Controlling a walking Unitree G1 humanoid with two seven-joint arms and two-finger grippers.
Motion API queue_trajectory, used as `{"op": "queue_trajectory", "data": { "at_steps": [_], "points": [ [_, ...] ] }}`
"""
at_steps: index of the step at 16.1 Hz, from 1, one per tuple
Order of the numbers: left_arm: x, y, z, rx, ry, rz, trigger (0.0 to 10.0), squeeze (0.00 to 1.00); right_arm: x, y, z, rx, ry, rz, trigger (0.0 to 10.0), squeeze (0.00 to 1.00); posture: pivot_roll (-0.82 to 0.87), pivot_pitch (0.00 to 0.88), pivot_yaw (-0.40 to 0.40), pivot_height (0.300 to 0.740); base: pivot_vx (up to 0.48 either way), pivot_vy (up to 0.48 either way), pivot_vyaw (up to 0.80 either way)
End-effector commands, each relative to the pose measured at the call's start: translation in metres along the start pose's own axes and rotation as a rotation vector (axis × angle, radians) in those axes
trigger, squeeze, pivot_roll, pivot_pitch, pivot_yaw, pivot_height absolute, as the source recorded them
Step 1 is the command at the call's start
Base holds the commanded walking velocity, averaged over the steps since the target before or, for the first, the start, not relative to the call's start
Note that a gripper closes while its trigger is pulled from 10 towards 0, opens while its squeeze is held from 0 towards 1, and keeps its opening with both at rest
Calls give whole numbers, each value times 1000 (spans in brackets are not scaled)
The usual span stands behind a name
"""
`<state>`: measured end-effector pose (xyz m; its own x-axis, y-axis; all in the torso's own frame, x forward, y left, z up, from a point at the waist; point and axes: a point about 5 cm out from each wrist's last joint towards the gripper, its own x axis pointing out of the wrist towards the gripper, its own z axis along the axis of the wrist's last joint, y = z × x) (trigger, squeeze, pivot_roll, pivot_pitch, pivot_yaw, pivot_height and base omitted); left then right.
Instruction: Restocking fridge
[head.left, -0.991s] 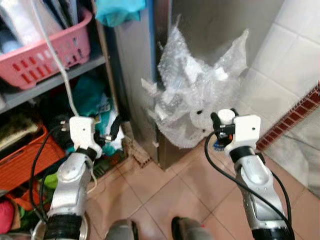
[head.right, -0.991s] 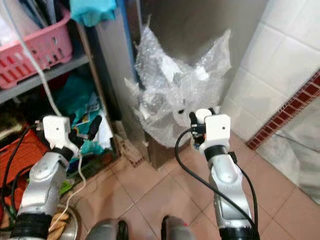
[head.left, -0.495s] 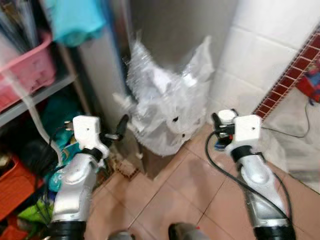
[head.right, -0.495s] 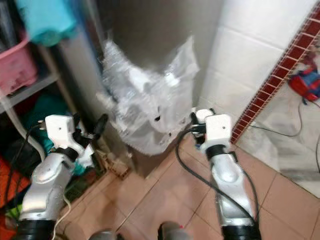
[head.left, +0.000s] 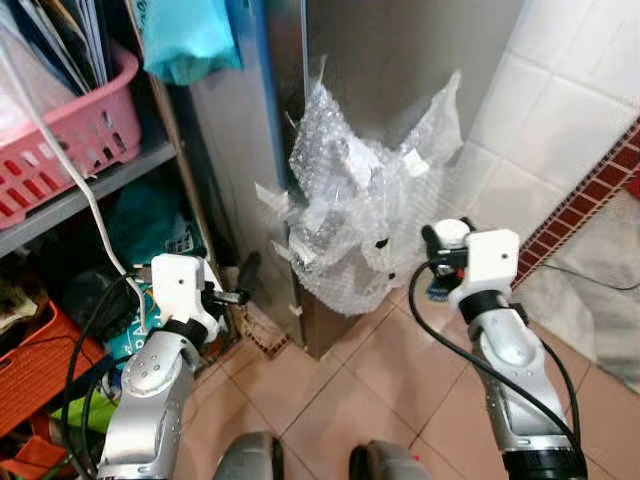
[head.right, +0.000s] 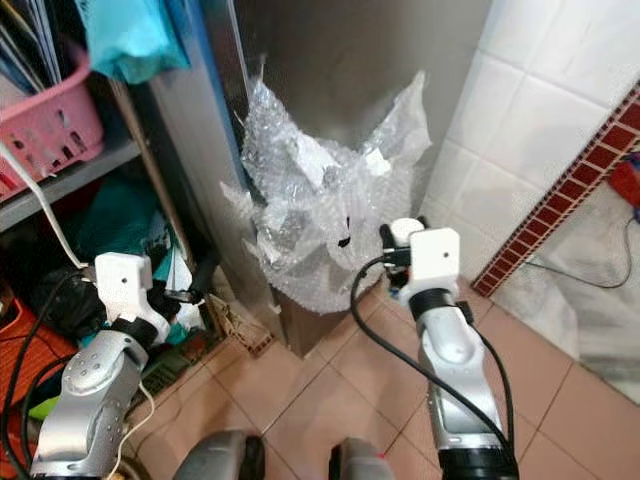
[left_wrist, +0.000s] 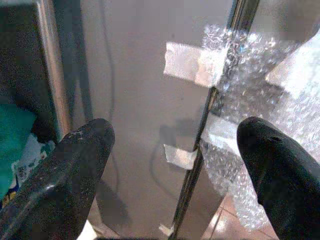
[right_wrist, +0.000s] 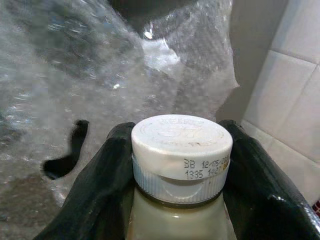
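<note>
The steel fridge (head.left: 400, 60) stands ahead, its lower corner wrapped in taped bubble wrap (head.left: 360, 220). My right gripper (head.left: 446, 243) is raised in front of the wrap, to its right, and is shut on a bottle. In the right wrist view the bottle's white cap (right_wrist: 181, 150), printed with a date code, sits between both black fingers (right_wrist: 105, 175) above pale liquid. My left gripper (head.left: 238, 285) is open and holds nothing, near the fridge's left side. In the left wrist view its fingers (left_wrist: 80, 155) stand wide apart before the steel panel and tape strips.
To the left is a shelf unit with a pink basket (head.left: 70, 130), a hanging teal cloth (head.left: 190, 35), a white cable (head.left: 70, 170) and an orange crate (head.left: 40, 360) low down. A white tiled wall (head.left: 560, 110) with a red-brown strip (head.left: 590, 190) is to the right. Tan floor tiles (head.left: 360, 390) lie below.
The whole picture swung left and then back right, so the camera moved. The right gripper keeps hold of the bottle. The left gripper sits a little nearer the fridge's side.
</note>
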<state>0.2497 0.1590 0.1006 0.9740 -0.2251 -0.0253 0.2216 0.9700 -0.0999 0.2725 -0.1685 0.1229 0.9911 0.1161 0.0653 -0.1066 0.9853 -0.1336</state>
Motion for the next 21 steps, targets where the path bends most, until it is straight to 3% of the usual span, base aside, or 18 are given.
{"op": "queue_trajectory", "data": {
  "at_steps": [1,6,8,12,13,18,21],
  "points": [
    [-1,3,2,3,-1,18,10000,0,3,0,6,-2,-36,3,10000,0,12,85,9,740,0,0,0],
    [17,15,18,0,-54,26,10000,0,3,-1,6,-7,-37,1,10000,0,7,85,11,740,0,0,0],
    [42,8,30,0,-69,-96,10000,0,2,-2,6,-11,-34,-1,10000,0,1,82,11,740,0,0,0],
    [69,-7,37,-4,-73,-207,10000,0,0,-2,5,-11,-30,-4,10000,0,-21,79,21,740,0,0,0],
    [82,-19,40,-25,-77,-254,10000,0,-1,-3,4,-5,-24,-9,10000,0,-28,78,22,740,0,0,-800],
    [90,-32,35,-40,-74,-300,10000,0,-2,-3,5,-18,-28,-5,10000,0,-38,80,18,740,0,0,-744],
    [94,-35,30,-56,-70,-308,10000,0,-2,-3,6,-21,-32,1,10000,0,-41,84,15,740,0,0,0]
  ]
}}
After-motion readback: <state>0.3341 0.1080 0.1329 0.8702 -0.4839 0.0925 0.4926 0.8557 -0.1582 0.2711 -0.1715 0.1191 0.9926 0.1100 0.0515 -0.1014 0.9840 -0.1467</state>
